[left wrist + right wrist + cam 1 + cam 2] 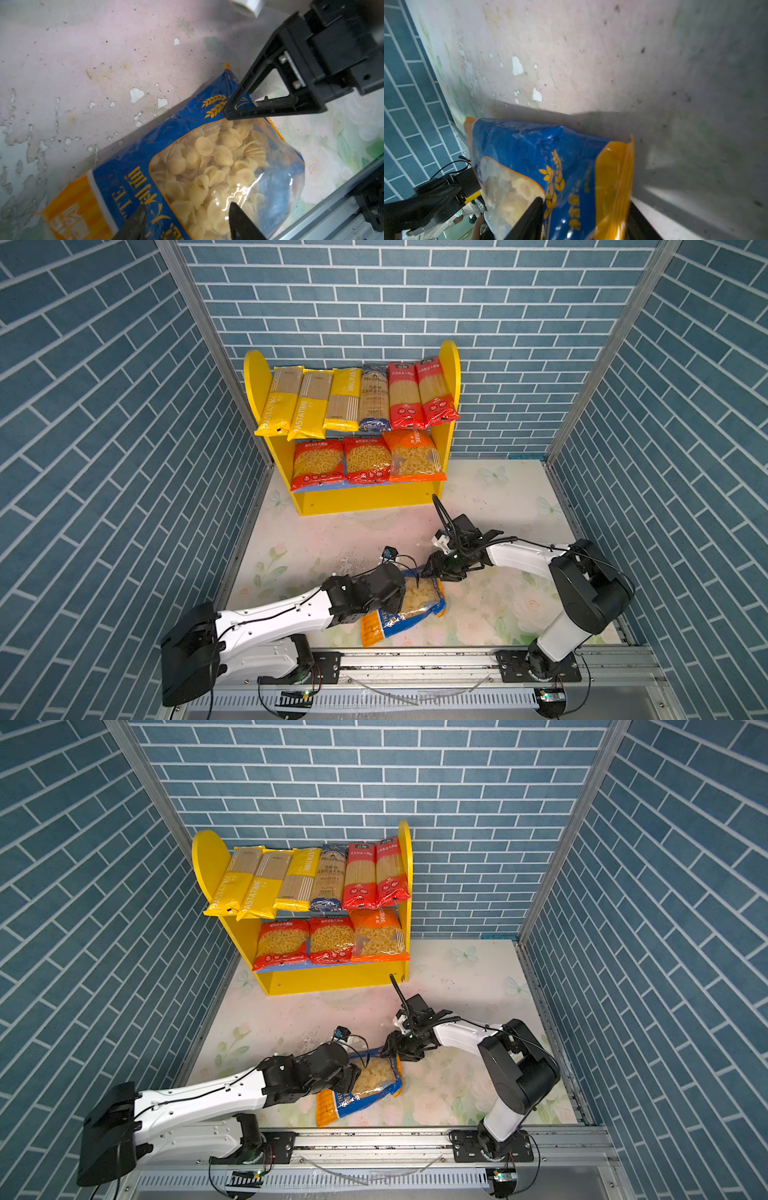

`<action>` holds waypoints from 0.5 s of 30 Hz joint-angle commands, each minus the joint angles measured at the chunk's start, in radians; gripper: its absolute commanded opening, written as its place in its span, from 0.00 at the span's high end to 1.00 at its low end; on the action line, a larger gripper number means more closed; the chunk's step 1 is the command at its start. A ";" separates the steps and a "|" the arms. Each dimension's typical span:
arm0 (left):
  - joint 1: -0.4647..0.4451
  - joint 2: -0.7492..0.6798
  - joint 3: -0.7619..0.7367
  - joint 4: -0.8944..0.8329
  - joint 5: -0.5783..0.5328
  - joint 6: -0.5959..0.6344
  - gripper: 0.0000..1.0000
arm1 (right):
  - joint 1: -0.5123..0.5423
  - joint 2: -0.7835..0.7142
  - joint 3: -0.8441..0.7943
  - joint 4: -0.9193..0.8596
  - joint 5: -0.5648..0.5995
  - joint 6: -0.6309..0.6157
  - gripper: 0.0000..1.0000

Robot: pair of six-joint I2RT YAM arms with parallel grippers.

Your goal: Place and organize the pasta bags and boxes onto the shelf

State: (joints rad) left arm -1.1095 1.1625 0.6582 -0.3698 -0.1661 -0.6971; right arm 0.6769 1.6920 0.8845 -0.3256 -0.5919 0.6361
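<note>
Blue-orange bag [409,605] lies on the surface [316,547] well in front of the shelf [365,502]; my left tool [187,205] is spread over its middle and my right tool [585,201] sits astride its top edge, grip not discernible; risk: slick, loose-filled plastic may slip or sag out on lifting.

White-shelled arms [270,614] with black joints [590,593], thin black cables [439,506], black fingers [243,220].

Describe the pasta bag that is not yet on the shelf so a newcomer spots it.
From the yellow shelf at the back wall, come forward across the floral table. Near the front rail lies the blue-orange bag, slanted, pale shell pasta showing through its window. It is the only pack off the shelf, and the shelf's short-pasta bags are red or orange.
</note>
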 commanded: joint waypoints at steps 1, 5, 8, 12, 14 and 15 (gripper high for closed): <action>-0.020 0.020 -0.008 0.066 0.000 -0.035 0.36 | 0.018 0.051 0.056 -0.092 -0.024 -0.087 0.47; -0.021 0.022 -0.006 0.079 -0.012 -0.031 0.36 | 0.021 0.055 0.058 -0.036 -0.015 -0.046 0.67; -0.020 0.001 -0.004 0.066 -0.033 -0.027 0.36 | 0.020 0.022 0.044 0.041 0.016 0.014 0.82; -0.018 -0.044 0.020 0.022 -0.079 -0.006 0.36 | 0.003 0.000 0.096 0.047 0.060 0.019 0.89; -0.018 -0.057 0.036 0.004 -0.104 0.008 0.36 | -0.028 -0.003 0.123 0.043 0.075 0.016 0.92; -0.019 -0.053 0.037 0.001 -0.104 0.019 0.36 | -0.051 -0.007 0.131 0.043 0.086 0.016 0.93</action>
State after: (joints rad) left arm -1.1244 1.1233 0.6651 -0.3378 -0.2214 -0.7082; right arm 0.6724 1.7203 0.9512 -0.3073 -0.5873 0.6487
